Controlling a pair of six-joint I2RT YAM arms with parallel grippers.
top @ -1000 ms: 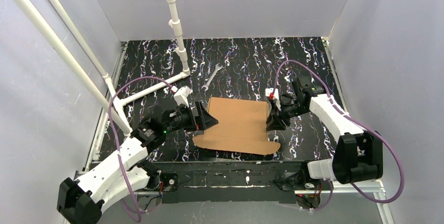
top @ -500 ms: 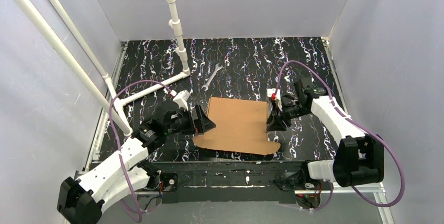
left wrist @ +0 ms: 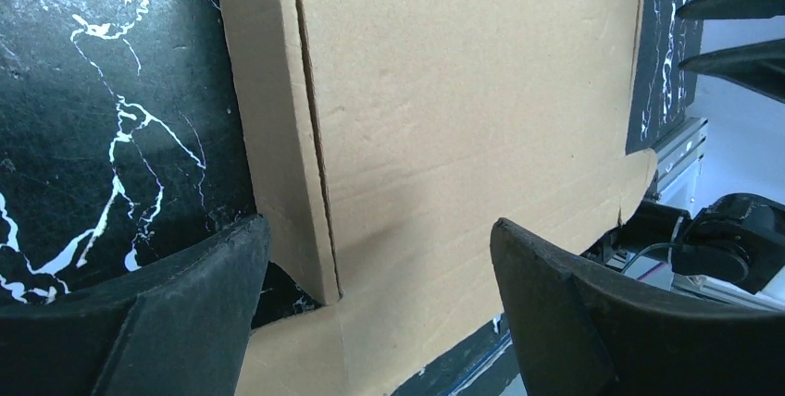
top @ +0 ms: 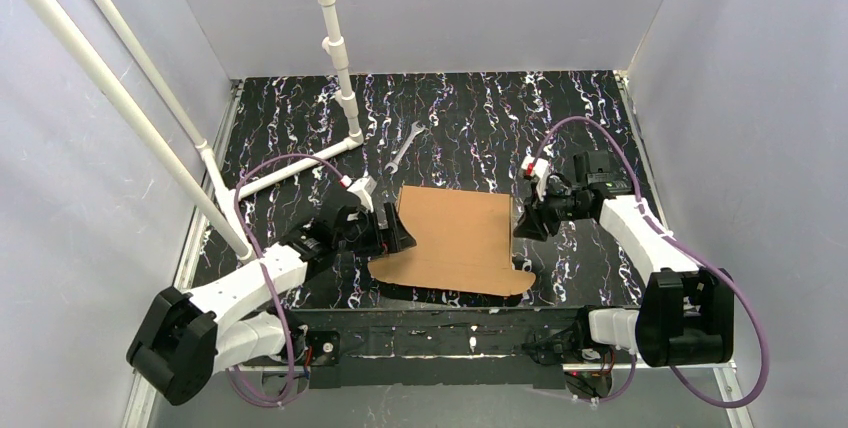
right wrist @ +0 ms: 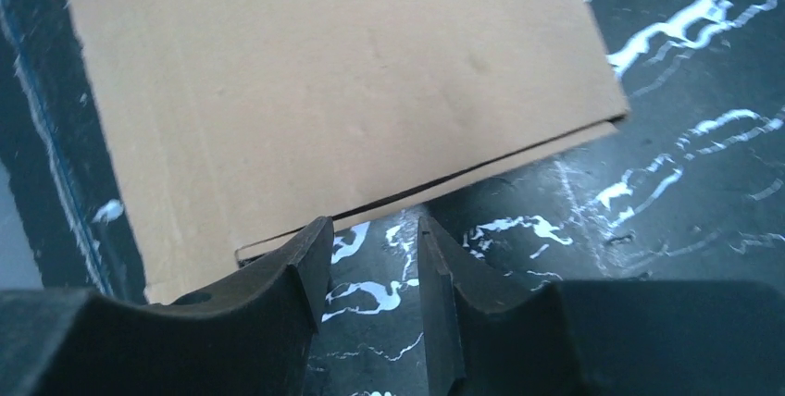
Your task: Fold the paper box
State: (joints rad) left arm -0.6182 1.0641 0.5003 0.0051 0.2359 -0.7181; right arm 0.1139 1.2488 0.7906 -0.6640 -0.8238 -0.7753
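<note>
Box (top: 455, 238) lies flat on the table (top: 470, 128), mid-front, between both arms.
Plain brown corrugated box, narrow upright walls along its left and right sides, near corners rounded. Left gripper (top: 392, 231) is spread wide over the left one. Right gripper (top: 522, 223) is part open at the right edge, gripping nothing.

Table: black marble-look top (top: 570, 108) with white and purplish veins, filling the floor of the enclosure.
Back wall: plain pale grey panel (top: 450, 8), upright behind the table's far edge.
Left wall: same pale grey (top: 70, 208), faintly scuffed.
Right wall: same pale grey (top: 750, 98), bare.
Pipe frame: white plastic pipes (top: 333, 43) with joints, standing at the table's far left.
Near edge: dark metal rail (top: 470, 343).
Light: even, soft, weak shadows.
</note>
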